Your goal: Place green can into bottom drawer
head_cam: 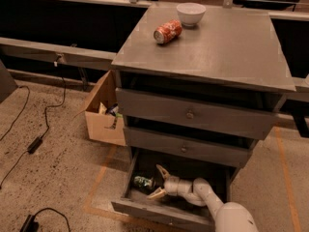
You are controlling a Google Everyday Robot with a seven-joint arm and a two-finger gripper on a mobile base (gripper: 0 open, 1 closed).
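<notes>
The green can (143, 181) lies on its side inside the open bottom drawer (159, 212) of the grey cabinet, toward the drawer's left side. My gripper (155, 181) reaches into the drawer from the lower right. Its two fingers are spread open, one above and one below, with the tips just right of the can. The can rests on the drawer floor and is not held. The white arm (212, 204) crosses the drawer's front right corner.
An orange-red can (167, 31) lies on its side on the cabinet top (227, 52) next to a white bowl (190, 13). The two knobbed drawers above are shut. An open cardboard box (104, 115) stands left of the cabinet. Cables (34, 144) lie on the floor.
</notes>
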